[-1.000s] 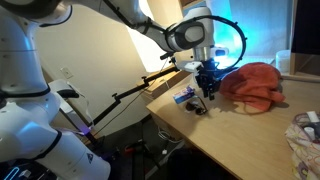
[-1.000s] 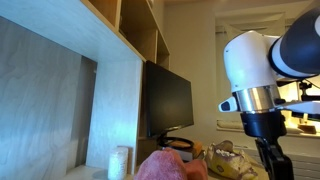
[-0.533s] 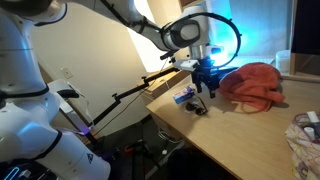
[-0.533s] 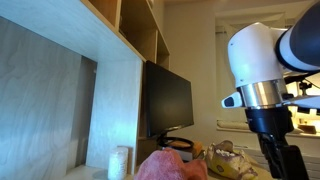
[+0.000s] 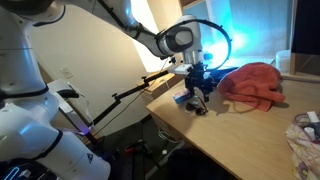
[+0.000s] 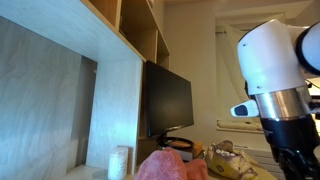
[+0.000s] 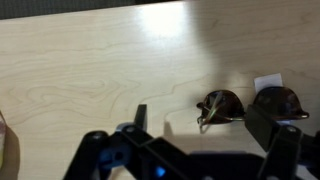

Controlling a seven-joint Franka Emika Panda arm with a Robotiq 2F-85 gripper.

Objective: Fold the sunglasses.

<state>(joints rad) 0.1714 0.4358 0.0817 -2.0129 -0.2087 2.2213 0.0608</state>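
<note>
The sunglasses (image 7: 243, 104) lie on the light wooden table (image 7: 90, 70), small and dark-framed with two brown lenses; a thin arm crosses the left lens. In an exterior view the sunglasses (image 5: 199, 108) rest near the table's front edge, just under my gripper (image 5: 198, 88). In the wrist view my gripper (image 7: 203, 124) stands open above them, one dark finger (image 7: 140, 117) to the left and the other finger (image 7: 266, 126) partly covering the right lens. Nothing is held. The other exterior view shows only the white wrist (image 6: 285, 70), with the sunglasses out of sight.
A red cloth (image 5: 252, 85) lies bunched on the table just beyond the gripper. A small blue-and-white packet (image 5: 183, 97) sits beside the sunglasses. A dark monitor (image 6: 165, 100) and wooden shelving (image 6: 120, 60) stand at the back. Crumpled material (image 5: 305, 135) lies at the table's far end.
The jaws have spread from partly closed to wide open. The arm has shifted a little sideways; the sunglasses stay on the table.
</note>
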